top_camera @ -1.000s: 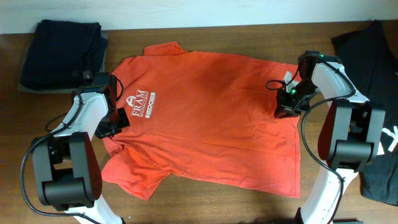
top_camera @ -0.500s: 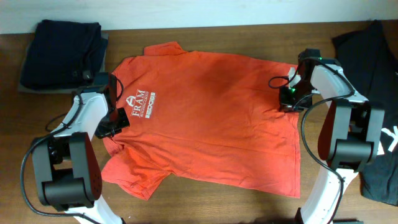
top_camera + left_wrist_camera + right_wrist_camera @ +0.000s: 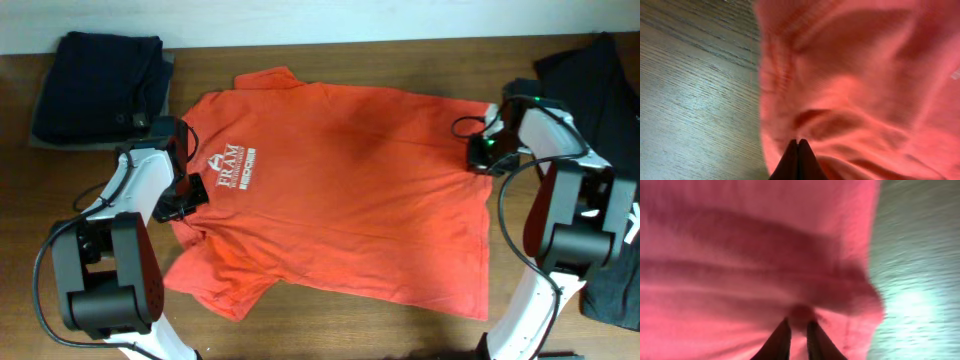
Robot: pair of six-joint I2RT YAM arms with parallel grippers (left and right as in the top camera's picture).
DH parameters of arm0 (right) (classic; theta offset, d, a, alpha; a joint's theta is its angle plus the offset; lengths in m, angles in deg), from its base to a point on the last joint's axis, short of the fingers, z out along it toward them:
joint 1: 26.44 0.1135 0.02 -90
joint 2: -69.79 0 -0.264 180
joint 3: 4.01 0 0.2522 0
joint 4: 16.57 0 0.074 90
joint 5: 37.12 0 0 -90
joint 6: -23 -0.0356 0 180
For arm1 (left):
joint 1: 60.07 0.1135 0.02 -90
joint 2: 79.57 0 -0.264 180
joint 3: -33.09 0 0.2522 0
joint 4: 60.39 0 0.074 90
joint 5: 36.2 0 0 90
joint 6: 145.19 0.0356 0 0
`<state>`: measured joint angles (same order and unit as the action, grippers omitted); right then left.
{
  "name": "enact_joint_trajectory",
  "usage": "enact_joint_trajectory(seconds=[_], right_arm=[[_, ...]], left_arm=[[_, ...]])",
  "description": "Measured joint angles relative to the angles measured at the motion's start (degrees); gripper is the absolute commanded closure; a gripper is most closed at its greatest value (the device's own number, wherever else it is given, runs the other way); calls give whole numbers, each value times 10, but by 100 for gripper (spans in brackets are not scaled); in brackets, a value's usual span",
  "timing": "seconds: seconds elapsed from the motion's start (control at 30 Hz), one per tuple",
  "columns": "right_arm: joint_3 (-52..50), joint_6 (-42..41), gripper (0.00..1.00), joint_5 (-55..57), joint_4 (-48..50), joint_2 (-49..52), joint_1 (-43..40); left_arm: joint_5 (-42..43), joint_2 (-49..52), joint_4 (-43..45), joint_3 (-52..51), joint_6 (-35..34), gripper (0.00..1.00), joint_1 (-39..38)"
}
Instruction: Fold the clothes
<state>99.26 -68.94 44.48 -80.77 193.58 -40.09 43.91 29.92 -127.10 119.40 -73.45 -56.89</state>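
Red-orange T-shirt (image 3: 340,190) spread flat mid-surface (image 3: 330,335) between the two arms, white lettering (image 3: 235,170) up, near the left arm. Left claw (image 3: 797,146) pinched fully closed on cloth at the shirt's left edge. Right claw (image 3: 800,322) nearly closed, a small fold of the opposite edge nipped between its tips. Dark folded garments (image 3: 95,85) far left corner. Black T-shirt (image 3: 600,70) at right edge.
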Motion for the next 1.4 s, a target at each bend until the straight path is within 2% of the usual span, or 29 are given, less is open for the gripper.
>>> enact_joint_trajectory(seconds=[0.03,0.13,0.17,0.2,0.33,0.4,0.47,0.6,0.67,0.8,0.83,0.87,1.03,1.2,1.4], right_arm=[[-1,0,77,0,9,0,-4],[-2,-7,50,4,33,0,-10],[-2,-9,37,5,38,0,-9],[-1,-8,32,5,40,-1,-9],[22,-8,29,11,6,2,-6],[48,-12,25,13,-28,5,-6],[96,-16,16,13,-72,7,-7],[203,-23,2,-3,-142,8,-7],[251,-26,1,-19,-172,8,-7],[297,-26,1,-56,-220,8,-7],[299,-26,1,-66,-232,8,-7],[299,-26,1,-72,-242,8,-7],[299,-26,1,-88,-269,8,-7],[299,-26,1,-93,-297,5,-7],[299,-26,1,-93,-355,-26,-7]], left_arm=[[0,0,0,0,0,99,0],[0,0,0,0,0,99,0],[0,0,0,0,0,99,0],[0,0,0,0,0,99,0],[0,-3,-1,1,0,99,-5],[0,-12,-1,4,3,94,-13],[-2,-30,-2,17,6,84,-29],[-3,-70,14,61,13,42,-67],[3,-83,34,79,26,28,-85],[40,-89,71,91,55,13,-112],[50,-89,71,91,61,13,-117],[59,-89,71,91,64,7,-120],[80,-89,49,91,77,1,-122],[84,-97,30,91,80,1,-122],[53,-168,-20,92,60,1,-122]])
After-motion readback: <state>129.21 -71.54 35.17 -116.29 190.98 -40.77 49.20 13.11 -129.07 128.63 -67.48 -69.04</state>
